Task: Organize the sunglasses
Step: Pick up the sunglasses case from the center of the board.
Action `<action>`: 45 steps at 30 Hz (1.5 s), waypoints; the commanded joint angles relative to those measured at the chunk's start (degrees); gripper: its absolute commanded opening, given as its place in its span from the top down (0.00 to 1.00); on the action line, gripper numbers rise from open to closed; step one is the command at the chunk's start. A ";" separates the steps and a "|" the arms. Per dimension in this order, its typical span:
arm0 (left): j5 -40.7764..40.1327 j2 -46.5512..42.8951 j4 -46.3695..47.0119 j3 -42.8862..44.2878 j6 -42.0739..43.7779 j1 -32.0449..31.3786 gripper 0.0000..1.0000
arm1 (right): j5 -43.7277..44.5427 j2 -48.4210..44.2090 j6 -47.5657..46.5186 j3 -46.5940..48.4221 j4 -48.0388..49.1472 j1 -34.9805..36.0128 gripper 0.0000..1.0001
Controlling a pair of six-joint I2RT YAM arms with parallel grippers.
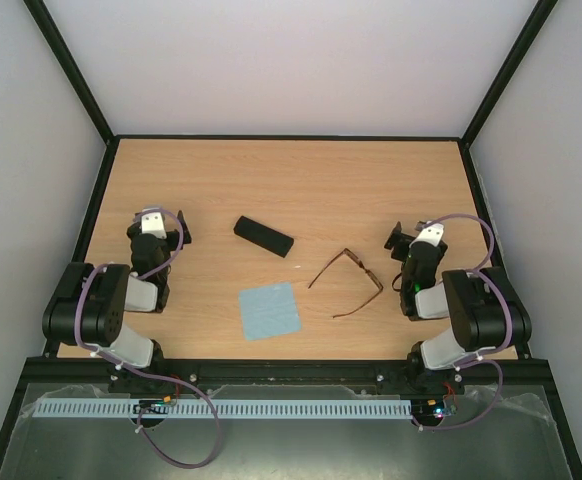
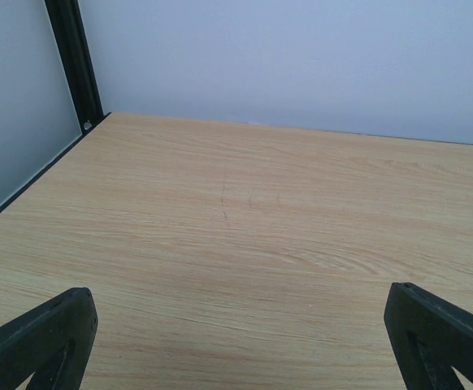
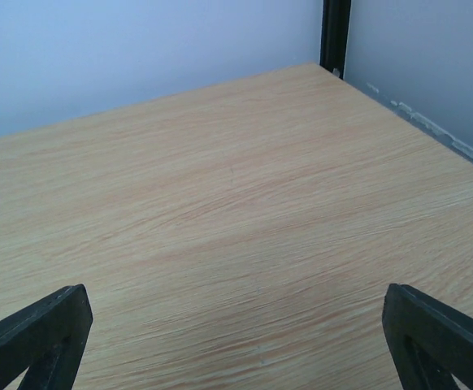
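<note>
Plainly nothing is done yet: the sunglasses (image 1: 346, 283) lie on the table (image 1: 271, 180) with temples spread, between the blue cloth (image 1: 270, 310) and my right arm. The black case (image 1: 263, 236) sits apart from them, apparently shut, its contents hidden. My left pincer (image 2: 238, 292) and right pincer (image 3: 235, 292) gape wide, holding nothing. Folding and stowing remain, I judge.

Light wood-grain tabletop (image 1: 271, 170), boxed on three sides by plain pale walls (image 1: 291, 60). Black frame posts (image 1: 69, 70) rise from the back corners. Black rail (image 1: 271, 368) along near edge. Soft, even light. Faint dark scratch (image 2: 224, 207) in the wood, left part
</note>
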 commanded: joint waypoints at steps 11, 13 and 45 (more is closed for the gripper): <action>1.03 -13.26 -7.59 -1.27 0.16 -0.49 0.00 | 0.73 -29.56 4.14 11.61 -36.10 0.19 0.01; 2.38 -16.40 -14.33 1.30 0.77 -1.39 0.00 | -2.36 -30.88 7.46 16.87 -43.96 0.21 0.01; 29.10 -33.63 -62.67 19.94 -35.36 -1.62 0.00 | -29.70 2.31 6.19 57.36 -90.11 15.61 0.01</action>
